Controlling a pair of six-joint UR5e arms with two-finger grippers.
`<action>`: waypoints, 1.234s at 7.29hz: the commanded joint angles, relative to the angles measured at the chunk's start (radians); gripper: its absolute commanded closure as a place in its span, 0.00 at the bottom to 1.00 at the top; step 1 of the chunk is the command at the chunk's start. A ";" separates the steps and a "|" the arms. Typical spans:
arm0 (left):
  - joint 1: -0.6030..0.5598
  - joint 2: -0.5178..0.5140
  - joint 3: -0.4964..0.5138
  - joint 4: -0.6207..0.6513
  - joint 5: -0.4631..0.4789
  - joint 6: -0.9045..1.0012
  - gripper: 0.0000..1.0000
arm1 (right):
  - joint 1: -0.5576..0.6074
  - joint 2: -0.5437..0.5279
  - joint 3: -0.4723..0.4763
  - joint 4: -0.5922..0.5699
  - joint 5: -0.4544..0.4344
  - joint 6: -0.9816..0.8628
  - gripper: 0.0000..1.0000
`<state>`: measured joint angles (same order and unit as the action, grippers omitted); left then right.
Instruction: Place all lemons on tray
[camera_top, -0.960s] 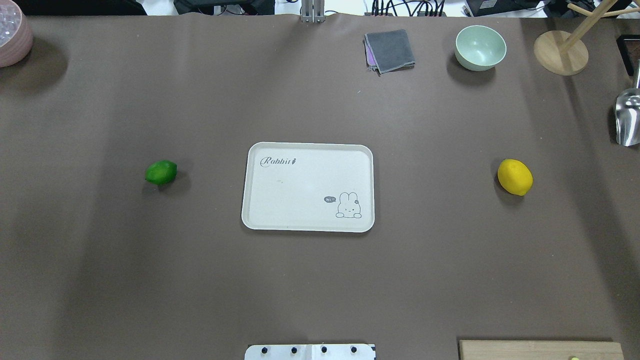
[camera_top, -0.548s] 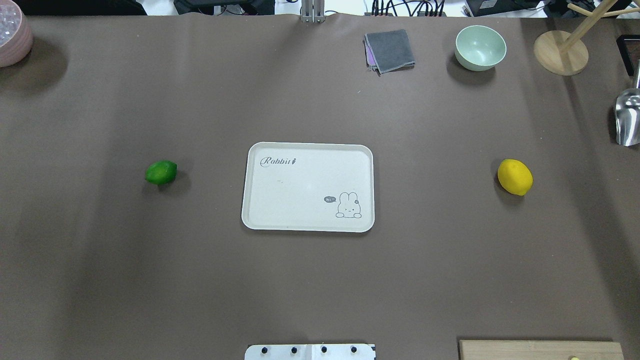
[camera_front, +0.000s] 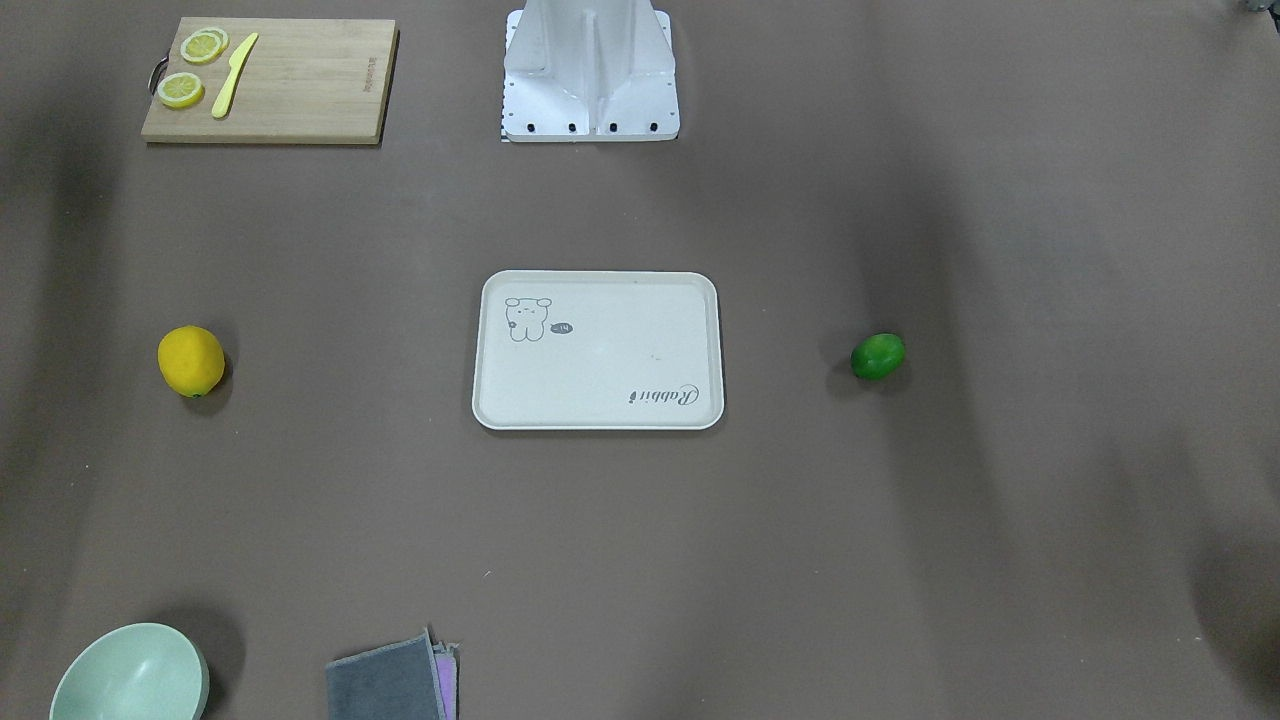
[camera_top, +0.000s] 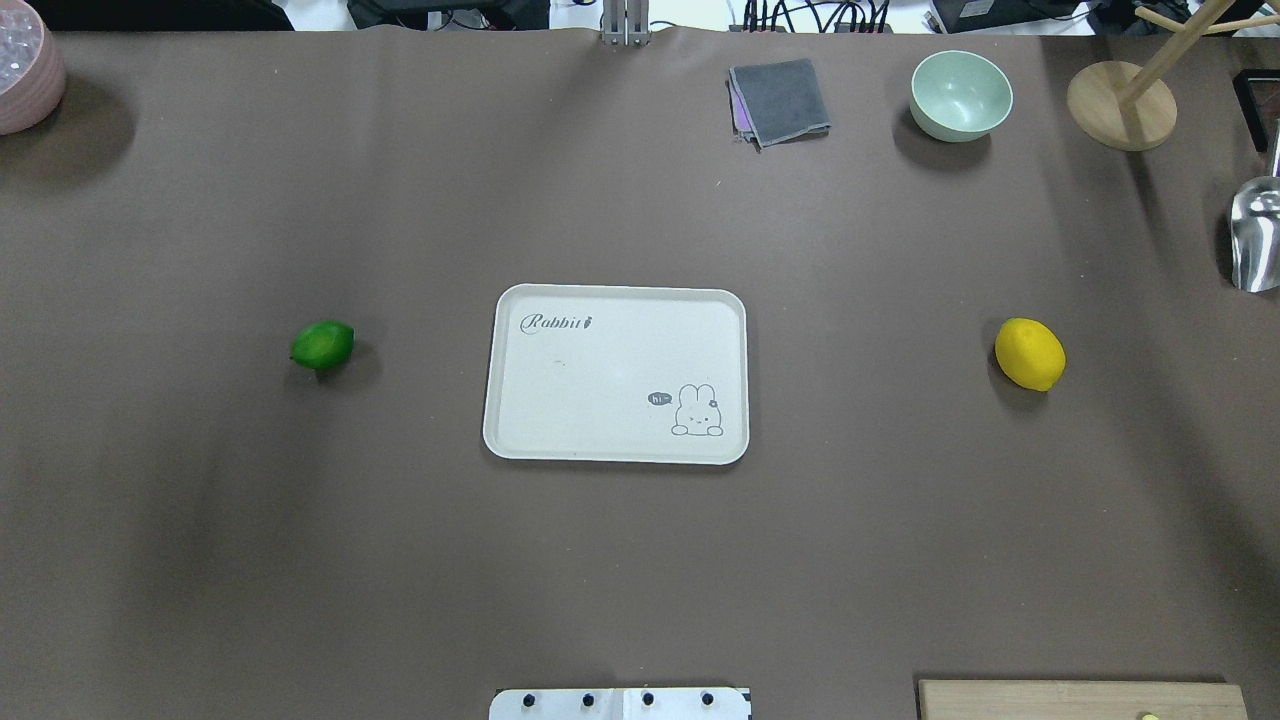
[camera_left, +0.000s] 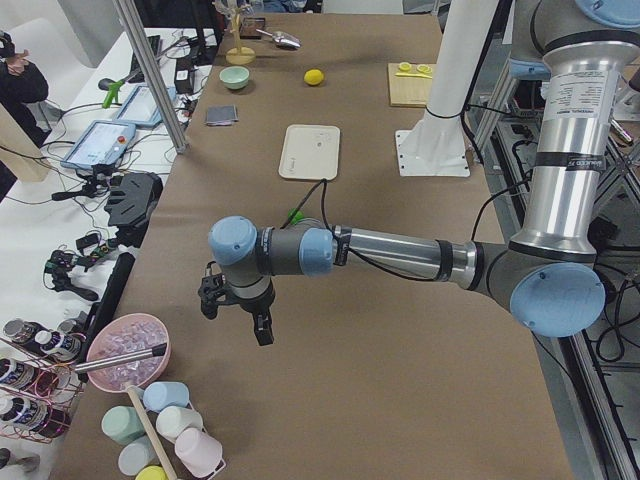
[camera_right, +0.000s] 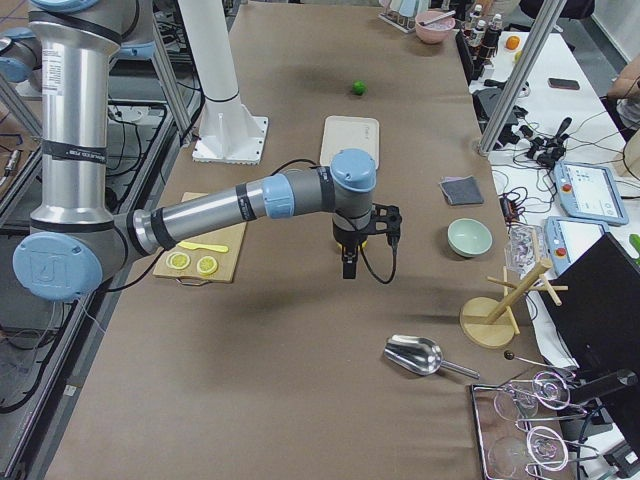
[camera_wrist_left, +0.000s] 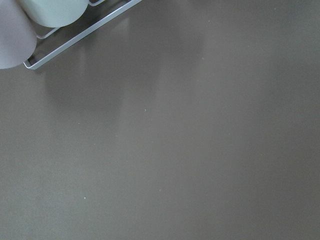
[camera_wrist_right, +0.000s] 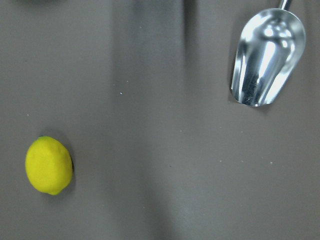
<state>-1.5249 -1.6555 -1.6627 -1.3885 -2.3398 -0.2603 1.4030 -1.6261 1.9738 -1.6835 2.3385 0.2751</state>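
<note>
The cream tray lies at the table's middle with nothing on it; it also shows in the front view. The green lemon lies on the table to its left. The yellow lemon lies on the table to its right and shows in the right wrist view. My left gripper hangs over bare table near the left end, far from the green lemon. My right gripper hangs near the right end, above the table by the yellow lemon. Both are open.
A wooden cutting board with lemon slices and a yellow knife lies near the robot base. At the far edge are a grey cloth, a green bowl, a wooden stand, a metal scoop and a pink bowl.
The lemons and the tray have not moved. Only my grippers and the soft shadows on the table have shifted slightly.
</note>
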 joint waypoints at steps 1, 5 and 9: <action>0.159 -0.067 -0.116 0.034 -0.009 -0.249 0.02 | -0.109 0.115 -0.045 0.004 -0.022 0.103 0.00; 0.380 -0.265 -0.161 0.102 0.000 -0.518 0.02 | -0.238 0.264 -0.144 0.007 -0.056 0.159 0.00; 0.570 -0.336 -0.160 0.036 0.118 -0.675 0.03 | -0.335 0.270 -0.262 0.185 -0.088 0.157 0.00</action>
<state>-1.0065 -1.9867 -1.8262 -1.3223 -2.2558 -0.9053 1.0863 -1.3586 1.7384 -1.5172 2.2506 0.4326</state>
